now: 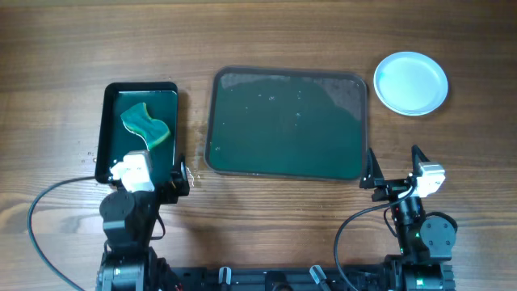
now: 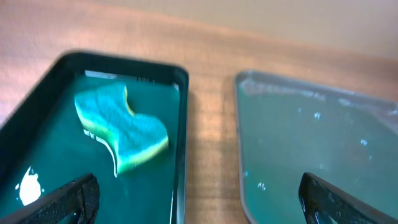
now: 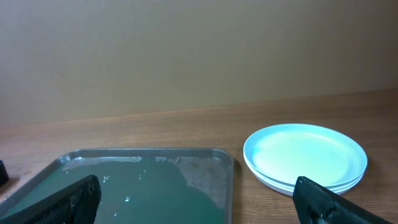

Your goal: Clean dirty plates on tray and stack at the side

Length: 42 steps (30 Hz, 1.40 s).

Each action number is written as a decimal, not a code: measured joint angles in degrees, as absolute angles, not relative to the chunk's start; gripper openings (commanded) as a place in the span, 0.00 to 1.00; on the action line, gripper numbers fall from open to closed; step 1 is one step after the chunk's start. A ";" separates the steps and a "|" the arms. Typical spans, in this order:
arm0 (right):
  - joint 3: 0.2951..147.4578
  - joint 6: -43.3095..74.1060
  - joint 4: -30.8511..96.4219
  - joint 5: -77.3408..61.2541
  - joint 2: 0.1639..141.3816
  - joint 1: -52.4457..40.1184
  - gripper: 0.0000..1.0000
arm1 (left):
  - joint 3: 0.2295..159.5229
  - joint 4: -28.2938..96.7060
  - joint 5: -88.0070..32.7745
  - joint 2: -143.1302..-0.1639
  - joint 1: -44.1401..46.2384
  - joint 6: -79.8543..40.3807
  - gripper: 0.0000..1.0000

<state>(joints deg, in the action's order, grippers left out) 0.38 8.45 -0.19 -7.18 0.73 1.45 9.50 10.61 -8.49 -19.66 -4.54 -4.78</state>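
Wood-grain table point(image 1: 266, 32), seen from above, w/ two robot arms at its near edge. At centre is the tray point(image 1: 287, 121): dark green, rounded corners, low rim. Its surface is wet w/ droplets & a greyish film toward the far-right corner.

The plates point(image 1: 410, 82) sit off the tray, on the table just past its far-right corner, in one stack. The top plate is white & looks clean. The right wrist view shows at least two rims; I can't tell the exact count.

Left of the tray & apart from it, a narrower black tray point(image 1: 107, 121) holds a teal-and-yellow sponge point(image 1: 146, 125), lying flat in its far half.

The left gripper point(image 1: 142, 176) hovers at the black tray's near end, fingers spread wide, nothing btwn them. The right gripper point(image 1: 393, 166) hangs by the green tray's near-right corner, fingers also spread wide & gripping nothing.
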 measured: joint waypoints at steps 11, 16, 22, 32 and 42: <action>0.38 8.45 -0.19 -7.18 0.73 1.45 1.00 | 2.31 5.87 -8.91 -5.21 -3.84 -4.51 1.00; 0.38 8.45 -0.19 -7.18 0.73 1.45 1.00 | 0.89 3.44 -8.91 -1.50 -2.28 -4.29 1.00; 0.38 8.45 -0.19 -7.18 0.73 1.45 1.00 | 0.80 2.68 -8.82 -0.78 -2.28 -4.16 1.00; 0.38 8.45 -0.19 -7.18 0.73 1.45 1.00 | 0.75 3.90 -5.98 -0.73 -2.28 -3.33 1.00; 0.38 8.45 -0.19 -7.18 0.73 1.45 1.00 | 0.75 4.27 -2.00 -0.73 -2.28 -0.78 1.00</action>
